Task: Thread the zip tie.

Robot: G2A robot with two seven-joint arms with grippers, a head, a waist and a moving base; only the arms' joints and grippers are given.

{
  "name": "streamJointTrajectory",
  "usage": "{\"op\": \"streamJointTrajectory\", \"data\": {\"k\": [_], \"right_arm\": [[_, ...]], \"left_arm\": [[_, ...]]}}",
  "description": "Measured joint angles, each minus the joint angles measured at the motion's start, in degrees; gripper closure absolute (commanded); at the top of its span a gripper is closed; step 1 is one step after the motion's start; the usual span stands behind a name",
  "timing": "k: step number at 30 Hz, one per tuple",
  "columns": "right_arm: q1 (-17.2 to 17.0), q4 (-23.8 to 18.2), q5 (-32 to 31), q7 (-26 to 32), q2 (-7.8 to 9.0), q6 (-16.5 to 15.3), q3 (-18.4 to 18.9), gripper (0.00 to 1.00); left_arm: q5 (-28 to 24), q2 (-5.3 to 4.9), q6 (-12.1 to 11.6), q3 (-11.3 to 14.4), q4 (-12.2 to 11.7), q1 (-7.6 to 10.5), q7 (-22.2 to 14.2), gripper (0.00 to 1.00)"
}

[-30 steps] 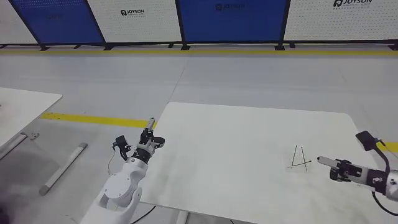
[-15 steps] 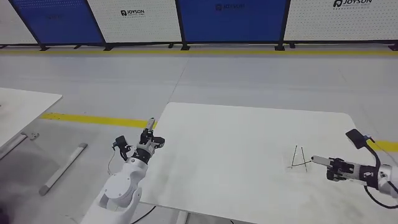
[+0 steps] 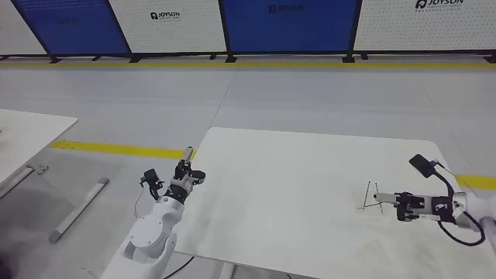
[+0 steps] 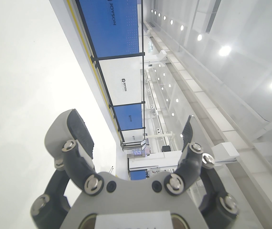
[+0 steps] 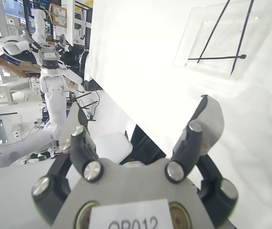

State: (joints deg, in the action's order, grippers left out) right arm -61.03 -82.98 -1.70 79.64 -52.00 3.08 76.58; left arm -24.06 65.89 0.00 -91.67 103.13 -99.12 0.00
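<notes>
R gripper (image 3: 379, 197) just beside zip ties (image 3: 370, 190) on table (image 3: 294, 186); L gripper (image 3: 187, 155) well apart at opposite edge. L wrist: jaws wide, empty. R wrist: jaws spread, empty; ties loose on clear sheet (image 5: 193, 24), none threaded, so pick-up and threading all left.

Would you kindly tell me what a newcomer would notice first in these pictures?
Three black zip ties lie crossed on a clear sheet on the white table, near its right end. The right gripper hovers open just beside them, while the left gripper is open by the table's left edge.
</notes>
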Motion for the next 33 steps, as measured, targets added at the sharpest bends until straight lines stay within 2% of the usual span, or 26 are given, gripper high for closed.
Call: {"op": "streamJointTrajectory", "data": {"k": [3,5,16,20,24,28,33], "right_arm": [[4.36,3.36,2.20,0.00,1.12,1.37,-6.00,0.00],[5.92,4.17,2.49,0.00,1.37,1.80,-7.74,0.00],[5.71,4.11,2.44,-0.03,1.35,1.71,-7.40,0.00],[5.45,6.06,2.79,-0.18,1.97,-0.89,-5.04,0.00],[6.10,6.96,1.12,-0.06,2.42,-0.89,-4.19,0.00],[7.87,8.99,-1.16,0.01,2.23,-1.93,-7.25,0.00],[13.03,16.08,-1.84,-0.36,0.51,-2.87,-13.48,0.00]], "left_arm": [[0.00,0.00,0.00,0.00,0.00,0.00,0.00,0.00],[0.00,0.00,0.00,0.00,0.00,0.00,0.00,0.00],[0.00,0.00,0.00,0.00,0.00,0.00,0.00,0.00],[0.00,0.00,0.00,0.00,0.00,0.00,0.00,0.00],[0.00,0.00,0.00,0.00,0.00,0.00,0.00,0.00],[0.00,0.00,0.00,0.00,0.00,0.00,0.00,0.00],[0.00,0.00,0.00,0.00,0.00,0.00,0.00,0.00]]}}
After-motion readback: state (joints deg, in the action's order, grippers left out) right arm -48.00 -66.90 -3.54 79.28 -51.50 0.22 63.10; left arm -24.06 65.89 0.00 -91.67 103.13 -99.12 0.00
